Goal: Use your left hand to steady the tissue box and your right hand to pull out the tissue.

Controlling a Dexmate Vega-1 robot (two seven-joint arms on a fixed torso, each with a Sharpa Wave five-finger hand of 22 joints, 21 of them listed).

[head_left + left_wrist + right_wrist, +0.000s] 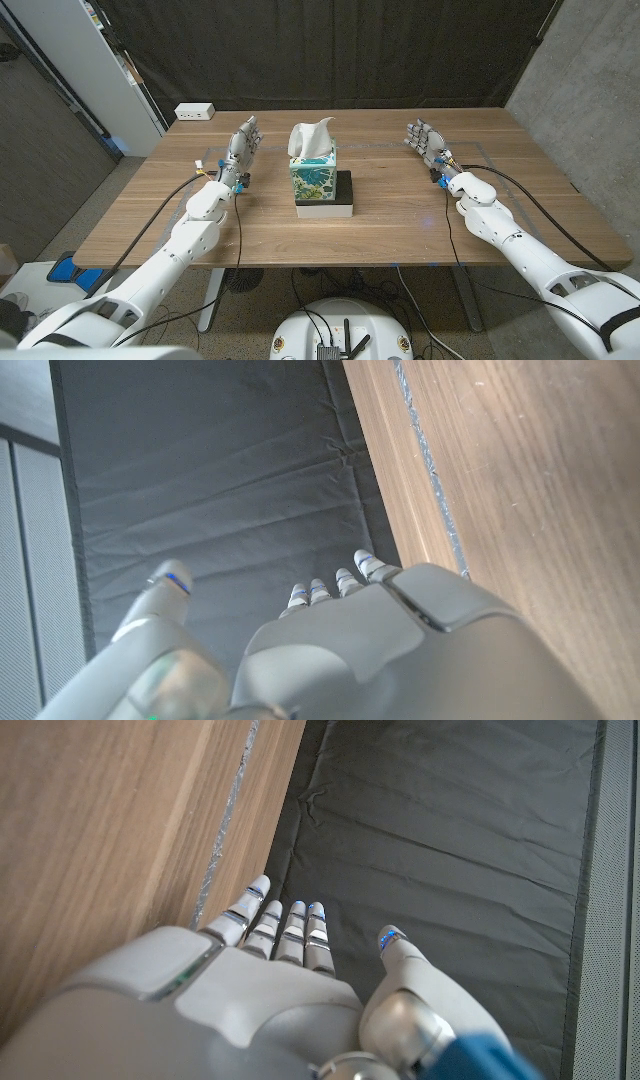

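Both hands, left hand [243,140] and right hand [424,138], wait released, flanking the tissue box [315,175]; an unsteadied pull on the tissue [312,138] could lift the box.

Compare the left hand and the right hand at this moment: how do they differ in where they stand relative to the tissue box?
The left hand stands on the tissue box's left, the right hand on its right. The left hand is nearer the box; the right hand is farther off. Both are open, fingers reaching toward the table's far edge, holding nothing and apart from the box, whose tissue sticks up untouched.
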